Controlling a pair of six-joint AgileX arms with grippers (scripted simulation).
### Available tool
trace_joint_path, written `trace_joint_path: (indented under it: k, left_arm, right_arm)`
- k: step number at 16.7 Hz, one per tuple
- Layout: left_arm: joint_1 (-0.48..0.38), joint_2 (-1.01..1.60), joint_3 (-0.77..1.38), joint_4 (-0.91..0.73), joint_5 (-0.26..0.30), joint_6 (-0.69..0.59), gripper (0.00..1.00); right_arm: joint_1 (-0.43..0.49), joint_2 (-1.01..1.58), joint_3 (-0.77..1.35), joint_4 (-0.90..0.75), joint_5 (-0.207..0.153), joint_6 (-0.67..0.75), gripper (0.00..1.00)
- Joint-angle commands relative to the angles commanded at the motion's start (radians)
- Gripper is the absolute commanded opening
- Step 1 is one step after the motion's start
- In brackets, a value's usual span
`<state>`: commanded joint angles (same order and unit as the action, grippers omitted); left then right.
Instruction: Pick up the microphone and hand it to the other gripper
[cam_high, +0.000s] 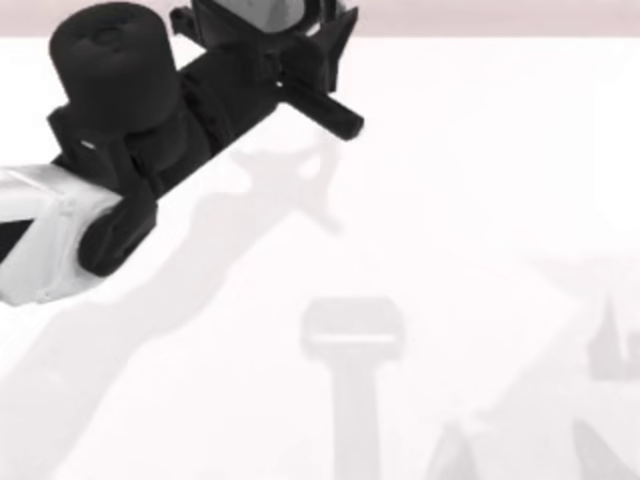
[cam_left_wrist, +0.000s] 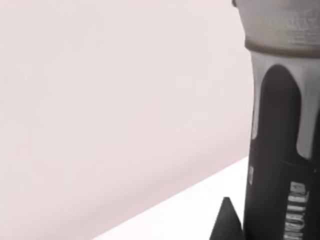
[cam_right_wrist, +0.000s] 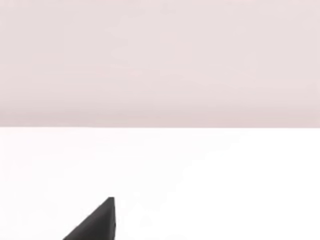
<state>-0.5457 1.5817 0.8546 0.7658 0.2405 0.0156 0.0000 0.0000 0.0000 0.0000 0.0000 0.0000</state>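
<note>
1. The pick-up looks done. The left arm reaches from the top view's left edge up toward the far edge of the counter (cam_high: 480, 200), and its left claw (cam_high: 262, 30) sits there, raised well off the surface — its shadow falls apart from it on the white top.

2. The microphone (cam_left_wrist: 280, 130) fills the left wrist view close to the camera: black handle with pale lettering, grey mesh head beyond it. One pointed fingertip (cam_left_wrist: 227, 222) shows just beside the handle. From this closeness and the lift, I judge the left claw is closed on the microphone, though the actual contact is not visible.

3. In the top view the microphone's grey head (cam_high: 262, 12) is partly cut off by the upper edge.

4. The handover is still to do. The right claw (cam_right_wrist: 95, 222) shows only as one black fingertip in its own wrist view, over bare counter — whether it stands open cannot be told, and no microphone is in front of it.

5. Left: bring the two claws together, let the right one take hold, then release with the left.
</note>
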Motion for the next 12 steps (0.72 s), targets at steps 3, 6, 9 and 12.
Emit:
trace_joint_path:
  k: [3, 6, 9, 12]
  left_arm:
    - [-0.079, -0.069, -0.049, 0.005, -0.081, 0.000, 0.00]
    - [-0.085, -0.075, -0.053, 0.006, -0.087, 0.000, 0.00]
    - [-0.083, -0.073, -0.051, 0.006, -0.085, 0.000, 0.00]
    - [-0.085, -0.075, -0.053, 0.006, -0.087, 0.000, 0.00]
  right_arm:
    - [0.000, 0.000, 0.000, 0.000, 0.000, 0.000, 1.00]
    - [0.000, 0.000, 0.000, 0.000, 0.000, 0.000, 1.00]
    - [0.000, 0.000, 0.000, 0.000, 0.000, 0.000, 1.00]
    - [0.000, 0.000, 0.000, 0.000, 0.000, 0.000, 1.00]
